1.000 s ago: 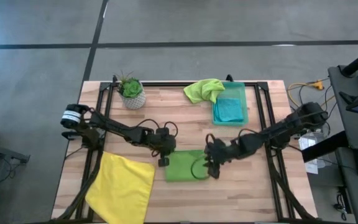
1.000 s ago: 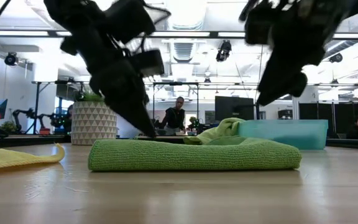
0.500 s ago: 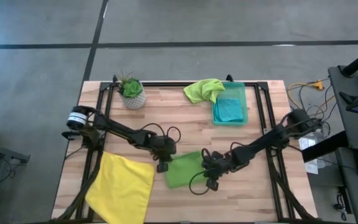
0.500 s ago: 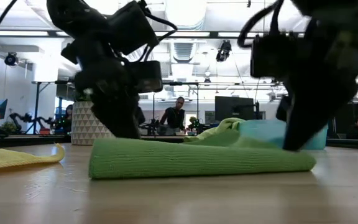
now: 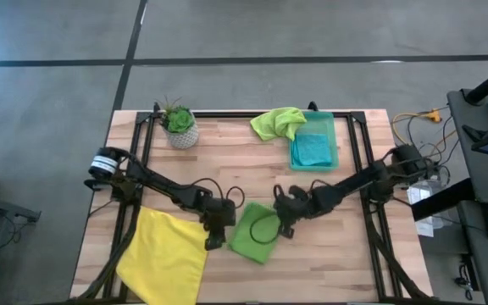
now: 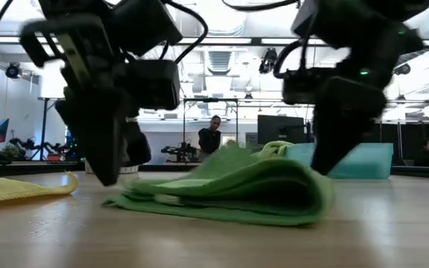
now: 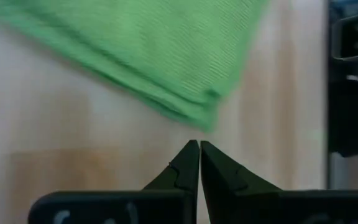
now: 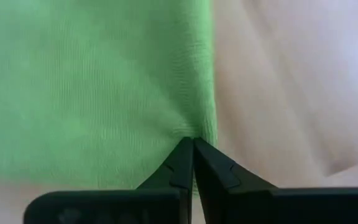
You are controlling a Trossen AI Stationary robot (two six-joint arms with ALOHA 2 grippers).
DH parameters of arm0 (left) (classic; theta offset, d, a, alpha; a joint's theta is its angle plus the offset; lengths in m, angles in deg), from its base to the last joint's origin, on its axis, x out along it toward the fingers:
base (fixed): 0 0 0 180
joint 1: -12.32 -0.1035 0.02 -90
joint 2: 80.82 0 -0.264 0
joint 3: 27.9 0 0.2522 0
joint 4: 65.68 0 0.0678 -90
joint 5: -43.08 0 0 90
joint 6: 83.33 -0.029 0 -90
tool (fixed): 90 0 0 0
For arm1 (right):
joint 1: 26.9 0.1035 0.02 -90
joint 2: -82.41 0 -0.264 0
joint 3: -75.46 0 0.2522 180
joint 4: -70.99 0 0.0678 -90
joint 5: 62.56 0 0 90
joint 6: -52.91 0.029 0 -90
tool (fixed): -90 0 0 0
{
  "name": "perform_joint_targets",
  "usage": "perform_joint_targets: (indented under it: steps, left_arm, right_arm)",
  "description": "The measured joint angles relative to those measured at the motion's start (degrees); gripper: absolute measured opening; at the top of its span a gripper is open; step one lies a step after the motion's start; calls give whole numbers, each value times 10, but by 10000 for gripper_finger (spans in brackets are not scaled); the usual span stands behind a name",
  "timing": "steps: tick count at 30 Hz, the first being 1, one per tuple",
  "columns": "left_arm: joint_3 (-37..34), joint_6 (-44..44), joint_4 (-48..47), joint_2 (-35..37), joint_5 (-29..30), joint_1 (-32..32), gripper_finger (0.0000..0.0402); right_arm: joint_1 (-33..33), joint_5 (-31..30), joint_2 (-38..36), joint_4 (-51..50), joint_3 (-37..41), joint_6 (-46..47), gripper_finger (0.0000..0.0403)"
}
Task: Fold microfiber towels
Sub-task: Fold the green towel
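Note:
A folded lime green towel (image 5: 257, 237) lies cornerwise on the table's middle; in the low view (image 6: 237, 190) its upper layers bulge up at the right. My right gripper (image 5: 280, 227) is shut at the towel's right edge. My left gripper (image 7: 199, 144) is shut, its tips just short of the towel's left corner (image 7: 207, 118), with a small gap showing. A yellow towel (image 5: 168, 254) lies spread at the near left. Another lime green towel (image 5: 278, 123) is draped over the rim of a bin (image 5: 333, 135), which holds a teal towel (image 5: 313, 150). My right gripper pinches the green towel close to its right edge (image 8: 202, 124), where the cloth puckers at the shut tips. The fingers slant down from the table's right. How many layers they have, I cannot tell. The towel's right side stands raised (image 6: 304, 182); the rest lies on the table.
A potted plant (image 5: 180, 127) stands at the far left. Black frame rails (image 5: 358, 161) run along the table's sides and far edge. Bare wood shows at the near right of the green towel.
My right gripper has come down onto the green towel's right side and shut. The towel has turned from lying square to cornerwise, and its right side has bulged up. My left gripper, shut throughout, has gone toward the near edge and turned, off the towel's top.

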Motion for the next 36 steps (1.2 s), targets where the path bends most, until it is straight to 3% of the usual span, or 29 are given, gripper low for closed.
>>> perform_joint_targets:
  steps: [3, 6, 12, 16, 23, 28, 36]
  left_arm:
    - [9, -2, 1, 13, -7, 0, 0]
    - [19, -43, 4, 46, 42, 0, 0]
    - [20, -283, -12, 98, 143, 13, 0]
    - [19, -427, -55, 103, 149, 23, 0]
    - [19, -576, -66, 98, 147, 28, 3]
    - [19, -649, -55, 95, 138, 29, 53]
    - [18, -667, -30, 54, 125, 31, 187]
  right_arm:
    - [-22, -1, -28, 4, 0, -32, 9]
    - [-25, -1, -63, 9, 0, -63, 9]
    - [28, 0, -112, 67, 0, -72, 9]
    - [86, 1, -108, 128, 0, -67, 9]
    - [149, 1, -53, 237, -7, 27, 13]
    - [160, 2, 4, 183, -68, 23, 54]
    - [174, 11, 122, -16, -231, -104, 177]
